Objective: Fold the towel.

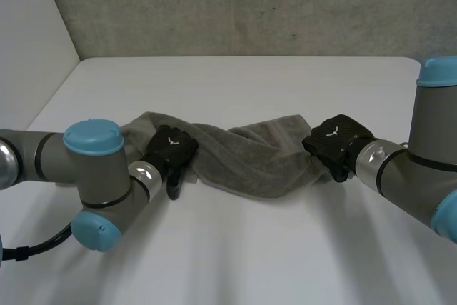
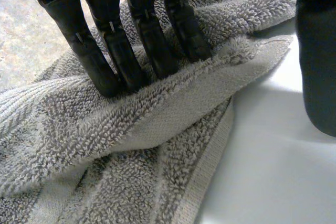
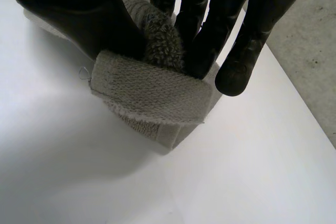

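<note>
Twisting, nubby grey terry towel point(image 1: 250, 166).

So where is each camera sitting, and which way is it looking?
Head view: between and behind the arms, looking down at the table; both grey arms, the left robot hand and the right robot hand show, one toward each end of the towel.
Left wrist view: on the left wrist, looking along the palm; its straight fingers press the towel.
Right wrist view: on the right wrist, looking along the palm; its fingers and thumb pinch a towel corner.
Shared: all three see the towel and white table.
</note>
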`<act>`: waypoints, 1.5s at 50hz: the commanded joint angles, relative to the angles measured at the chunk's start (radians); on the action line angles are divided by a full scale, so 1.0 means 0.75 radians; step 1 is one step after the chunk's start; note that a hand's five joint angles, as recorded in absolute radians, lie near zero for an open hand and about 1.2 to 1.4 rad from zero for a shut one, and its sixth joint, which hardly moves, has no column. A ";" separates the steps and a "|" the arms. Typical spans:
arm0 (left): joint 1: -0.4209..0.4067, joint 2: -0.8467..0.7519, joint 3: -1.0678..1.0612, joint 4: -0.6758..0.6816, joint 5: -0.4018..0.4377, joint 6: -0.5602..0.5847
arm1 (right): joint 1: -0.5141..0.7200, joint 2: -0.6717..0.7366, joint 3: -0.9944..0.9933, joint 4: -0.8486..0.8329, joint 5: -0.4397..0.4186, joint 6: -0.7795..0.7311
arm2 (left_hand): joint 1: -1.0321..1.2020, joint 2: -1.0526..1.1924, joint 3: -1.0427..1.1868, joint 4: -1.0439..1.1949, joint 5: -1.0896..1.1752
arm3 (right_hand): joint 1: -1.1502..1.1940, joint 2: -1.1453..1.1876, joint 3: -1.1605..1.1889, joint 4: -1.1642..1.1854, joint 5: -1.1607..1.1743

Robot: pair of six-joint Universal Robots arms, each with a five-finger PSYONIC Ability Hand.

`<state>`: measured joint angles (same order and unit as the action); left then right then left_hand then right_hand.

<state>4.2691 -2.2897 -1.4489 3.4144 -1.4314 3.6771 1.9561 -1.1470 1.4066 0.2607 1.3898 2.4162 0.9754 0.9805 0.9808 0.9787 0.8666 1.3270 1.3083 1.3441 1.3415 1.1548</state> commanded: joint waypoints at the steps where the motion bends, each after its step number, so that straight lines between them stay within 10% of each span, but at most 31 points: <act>1: 0.000 -0.003 0.042 0.000 0.000 0.000 | 0.008 0.024 0.000 0.000 0.000 0.000 | -0.084 -0.091 -0.092 -0.089 -0.172 | 0.092 0.117 0.070 0.073 0.089; 26: 0.000 -0.050 0.077 0.000 0.006 0.000 | 0.018 0.053 0.002 -0.002 0.000 -0.002 | -0.022 -0.028 -0.029 -0.026 -0.109 | 0.092 0.117 0.070 0.073 0.089; 34: -0.014 0.001 0.075 -0.004 -0.026 -0.021 | 0.000 0.036 -0.026 -0.061 0.014 0.016 | 0.561 0.554 0.554 0.557 0.473 | 0.092 0.117 0.070 0.073 0.089; 47: 0.067 0.509 0.030 -0.049 -0.041 -0.227 | -0.105 -0.313 -0.194 -0.145 0.088 0.116 | 0.561 0.554 0.554 0.557 0.473 | 0.092 0.117 0.070 0.073 0.089; 57: 0.262 0.850 0.046 -0.141 -0.034 -0.424 | -0.223 -0.459 -0.431 0.196 0.023 0.098 | 0.561 0.554 0.554 0.557 0.473 | 0.092 0.117 0.070 0.073 0.089; 75: 0.317 0.275 0.246 -0.331 -0.035 -0.413 | -0.099 0.065 -0.620 0.409 0.108 -0.248 | 0.561 0.554 0.554 0.557 0.473 | 0.092 0.117 0.070 0.073 0.089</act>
<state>4.5291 -1.8993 -1.3345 3.2100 -1.4583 3.3641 1.8112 -1.2475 0.9920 0.5650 1.4194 2.2759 1.4564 1.4926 1.5462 1.5159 1.4836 1.3270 1.3083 1.3469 1.3416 1.1548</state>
